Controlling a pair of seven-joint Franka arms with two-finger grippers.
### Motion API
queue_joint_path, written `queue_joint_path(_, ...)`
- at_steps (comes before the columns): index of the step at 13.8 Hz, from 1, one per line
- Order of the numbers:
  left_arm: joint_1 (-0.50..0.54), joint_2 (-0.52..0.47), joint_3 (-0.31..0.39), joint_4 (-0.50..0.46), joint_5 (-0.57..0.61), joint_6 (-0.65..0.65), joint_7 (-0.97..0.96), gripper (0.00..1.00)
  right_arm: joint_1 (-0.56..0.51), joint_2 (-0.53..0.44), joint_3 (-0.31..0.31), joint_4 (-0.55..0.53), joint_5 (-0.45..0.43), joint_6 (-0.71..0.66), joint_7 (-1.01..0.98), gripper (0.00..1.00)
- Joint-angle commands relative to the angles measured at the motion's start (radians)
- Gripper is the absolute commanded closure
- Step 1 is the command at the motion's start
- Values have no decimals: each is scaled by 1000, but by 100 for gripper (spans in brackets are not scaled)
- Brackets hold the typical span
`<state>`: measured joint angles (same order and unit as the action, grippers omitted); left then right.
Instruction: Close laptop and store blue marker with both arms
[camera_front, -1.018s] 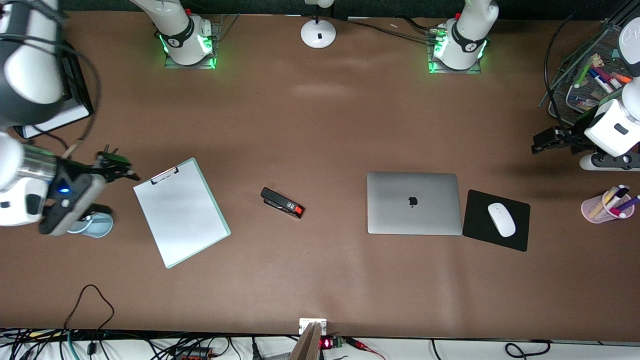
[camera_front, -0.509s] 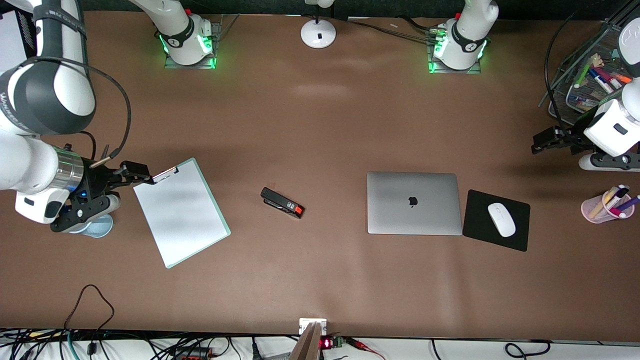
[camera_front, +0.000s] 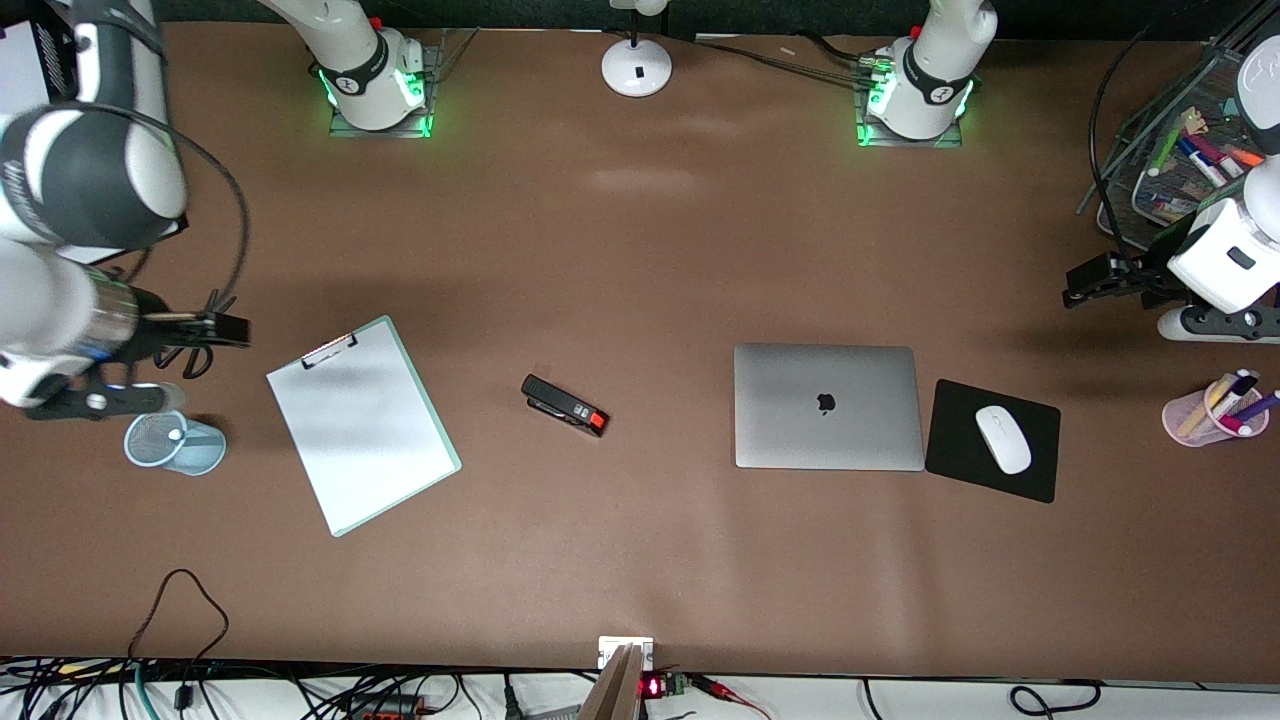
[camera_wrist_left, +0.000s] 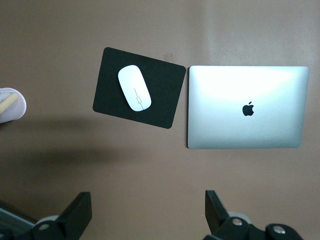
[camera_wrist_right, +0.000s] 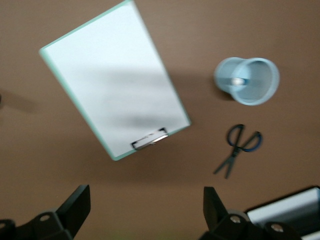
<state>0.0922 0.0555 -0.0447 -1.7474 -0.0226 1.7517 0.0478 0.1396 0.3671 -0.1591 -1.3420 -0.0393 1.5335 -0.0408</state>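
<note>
Hanging wide open and empty, my right tool (camera_front: 215, 330) is over the scissors (camera_wrist_right: 237, 150), beside the mesh cup (camera_front: 175, 443) at mid-height of the frame. My left tool (camera_front: 1085, 280), also spread open, waits over the tabletop (camera_front: 640, 250). The laptop (camera_front: 828, 406) lies shut at centre frame. The blue marker (camera_wrist_right: 239, 81) seems to sit in the cup. A low swing of my right tool could tip that light cup and spill the marker.
</note>
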Motion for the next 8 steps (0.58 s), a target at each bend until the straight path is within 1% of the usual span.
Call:
queue_joint_path(1,4,4,0,14,-22,-12,26,0,-112,-75,15,-45,2,5,-43,0)
queue_joint_path(2,4,4,0,14,-22,-12,26,0,-135,-94,21,-48,6,5,-50,0)
queue_joint_path(3,4,4,0,14,-22,-12,27,0,-159,-109,51,-51,7,5,-44,0)
queue_joint_path(5,6,6,0,14,-22,-12,27,0,-207,-125,131,-51,7,10,-37,0)
queue_joint_path(8,6,6,0,14,-22,-12,27,0,-210,-126,133,-49,54,10,-34,0)
